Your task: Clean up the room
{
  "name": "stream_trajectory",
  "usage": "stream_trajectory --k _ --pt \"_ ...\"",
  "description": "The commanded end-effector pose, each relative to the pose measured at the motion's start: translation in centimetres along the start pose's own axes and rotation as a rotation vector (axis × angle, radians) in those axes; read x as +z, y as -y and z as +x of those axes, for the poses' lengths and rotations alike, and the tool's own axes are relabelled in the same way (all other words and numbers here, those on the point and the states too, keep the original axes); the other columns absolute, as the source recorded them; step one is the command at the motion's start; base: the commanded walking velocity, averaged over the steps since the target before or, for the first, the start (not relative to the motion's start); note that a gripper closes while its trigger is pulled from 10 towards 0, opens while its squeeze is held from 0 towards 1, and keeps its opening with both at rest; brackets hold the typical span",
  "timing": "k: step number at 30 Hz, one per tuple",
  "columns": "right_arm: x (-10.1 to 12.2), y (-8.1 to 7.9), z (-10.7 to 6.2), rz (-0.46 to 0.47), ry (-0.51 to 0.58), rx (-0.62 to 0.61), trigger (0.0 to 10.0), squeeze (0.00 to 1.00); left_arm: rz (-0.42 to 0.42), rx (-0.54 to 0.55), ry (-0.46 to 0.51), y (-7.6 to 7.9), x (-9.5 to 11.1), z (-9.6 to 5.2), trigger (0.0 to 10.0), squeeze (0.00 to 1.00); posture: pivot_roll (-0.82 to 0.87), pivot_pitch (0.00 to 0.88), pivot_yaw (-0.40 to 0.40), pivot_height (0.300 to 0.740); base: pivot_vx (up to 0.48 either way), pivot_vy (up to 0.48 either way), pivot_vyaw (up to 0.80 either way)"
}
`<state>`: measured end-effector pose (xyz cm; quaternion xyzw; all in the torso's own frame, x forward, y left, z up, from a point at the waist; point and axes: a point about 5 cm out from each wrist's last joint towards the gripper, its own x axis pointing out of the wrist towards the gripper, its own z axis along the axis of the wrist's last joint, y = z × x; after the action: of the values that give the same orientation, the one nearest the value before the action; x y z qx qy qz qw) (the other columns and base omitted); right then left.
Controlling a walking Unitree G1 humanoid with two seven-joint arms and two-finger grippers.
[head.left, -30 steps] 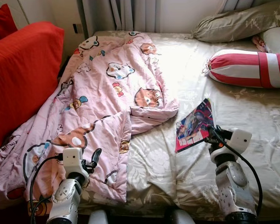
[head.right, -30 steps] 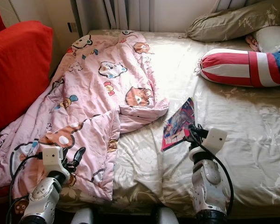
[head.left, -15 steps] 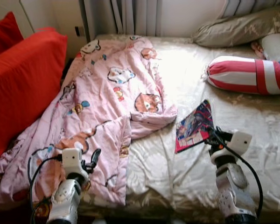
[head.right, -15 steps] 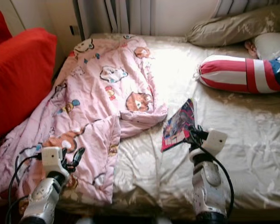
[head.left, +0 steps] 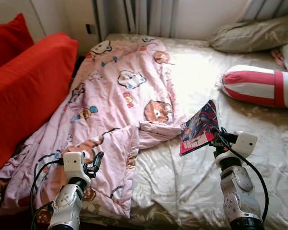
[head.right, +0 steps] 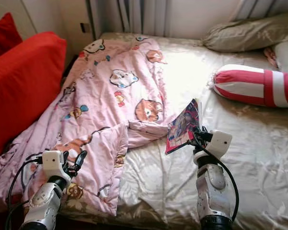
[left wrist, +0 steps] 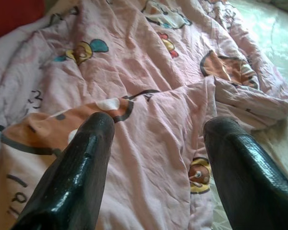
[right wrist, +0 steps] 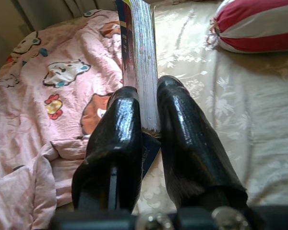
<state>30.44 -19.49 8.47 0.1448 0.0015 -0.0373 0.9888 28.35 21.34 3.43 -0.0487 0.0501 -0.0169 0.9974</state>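
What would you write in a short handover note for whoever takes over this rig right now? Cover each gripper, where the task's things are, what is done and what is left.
Right gripper: shut on the magazine, held by its edge, raised above the bed.
Left gripper: open, holding nothing, over the near part of the pink cartoon blanket.
Blanket: rumpled along the bed's left side, near corner folded over, edge trailing off beside the red sofa.
Striped bolster and olive pillow: at the far right of the bed.
Done: magazine picked up.
Left: put the magazine away; probably straighten or fold the blanket.
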Motion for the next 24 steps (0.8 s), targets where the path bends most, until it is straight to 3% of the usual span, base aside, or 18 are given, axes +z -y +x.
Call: stream_trajectory --k 1,9,24 --pt "0.50 0.42 0.03 -0.011 0.029 -0.020 10.0 0.00 0.011 0.002 -0.017 -0.10 -0.55 -0.47 10.0 0.00 0.00 0.134 -0.069 0.740 0.000 -0.424 0.00" --pt "0.52 0.67 0.05 -0.014 0.030 -0.038 10.0 0.00 0.013 0.001 -0.015 -0.12 -0.53 -0.52 10.0 0.00 0.00 0.142 -0.069 0.740 0.000 -0.450 -0.46" --pt "0.19 0.24 0.18 -0.019 0.012 -0.013 10.0 0.00 0.017 0.002 -0.015 -0.18 -0.55 -0.63 10.0 0.00 0.00 0.147 -0.069 0.740 0.000 -0.480 0.00"
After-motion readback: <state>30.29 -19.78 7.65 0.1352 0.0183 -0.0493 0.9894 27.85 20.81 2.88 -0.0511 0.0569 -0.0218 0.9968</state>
